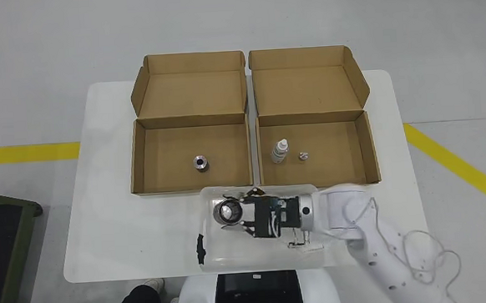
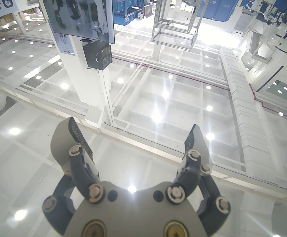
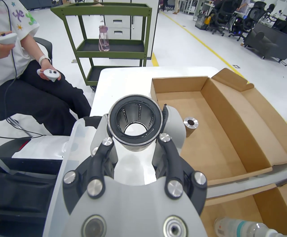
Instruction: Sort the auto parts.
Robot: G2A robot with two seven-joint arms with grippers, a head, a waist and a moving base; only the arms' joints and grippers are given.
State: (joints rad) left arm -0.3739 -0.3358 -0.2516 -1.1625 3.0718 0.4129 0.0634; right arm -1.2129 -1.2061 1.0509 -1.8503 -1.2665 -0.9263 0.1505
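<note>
Bearing sleeve (image 3: 134,144) sits pinched in the right gripper (image 3: 137,125) over the tray (image 1: 308,189); left gripper (image 2: 132,124) points up, spread

Top looks down; left wrist faces ceiling (image 2: 179,89); right shares box (image 1: 164,160).

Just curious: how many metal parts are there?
3: a cylinder in the left box, a small part in the right box, a bearing in the right gripper. More may be hidden.

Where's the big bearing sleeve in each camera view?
Top view: bearing sleeve in the right hand, over the tray at the table's near edge.
Right wrist view: bearing sleeve centre, clamped in that hand.
Left wrist view: faces the ceiling past the open left hand.
Shared landmark: small metal bushing in the cardboard box.
</note>
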